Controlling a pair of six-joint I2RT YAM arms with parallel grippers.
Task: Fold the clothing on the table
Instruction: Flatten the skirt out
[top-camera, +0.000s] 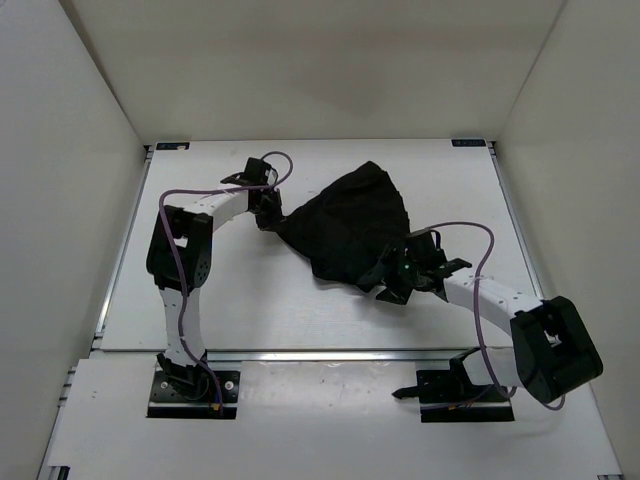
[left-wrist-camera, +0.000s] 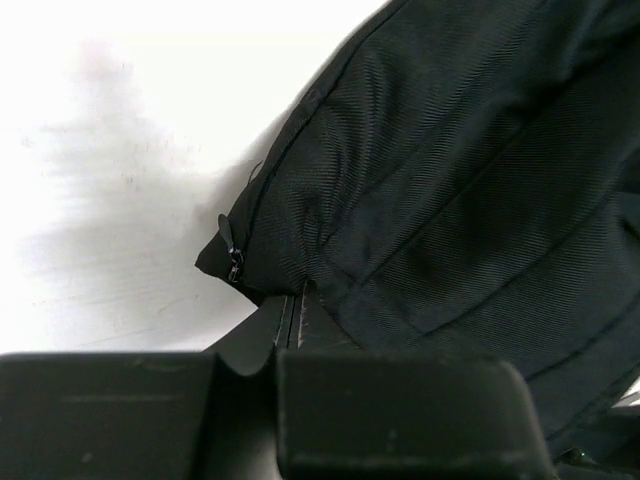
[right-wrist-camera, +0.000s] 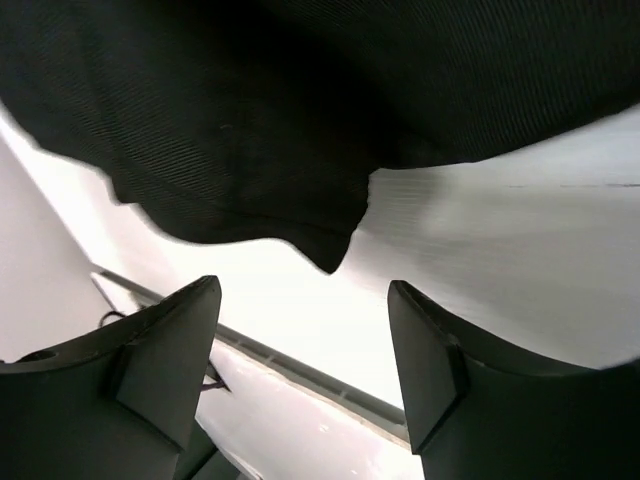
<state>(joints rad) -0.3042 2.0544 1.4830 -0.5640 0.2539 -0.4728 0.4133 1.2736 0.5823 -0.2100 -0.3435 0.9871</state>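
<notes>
The black clothing (top-camera: 352, 225) lies bunched in the middle of the white table (top-camera: 230, 300). It shows ribbed fabric and seams in the left wrist view (left-wrist-camera: 460, 170), with a small zipper pull (left-wrist-camera: 235, 263) at its corner. My left gripper (top-camera: 269, 214) is shut on the clothing's left corner, and the fabric runs into the closed jaws (left-wrist-camera: 298, 300). My right gripper (top-camera: 387, 289) sits at the clothing's near edge. It stands open (right-wrist-camera: 300, 295) with nothing between its fingers, and a fabric edge (right-wrist-camera: 300, 150) hangs just beyond them.
White walls (top-camera: 70, 200) enclose the table on the left, back and right. Metal rails (top-camera: 300, 354) run along the table's edges. The two arm bases (top-camera: 195, 388) (top-camera: 465, 395) sit at the near edge, each with a purple cable (top-camera: 480, 300) looping along the arm.
</notes>
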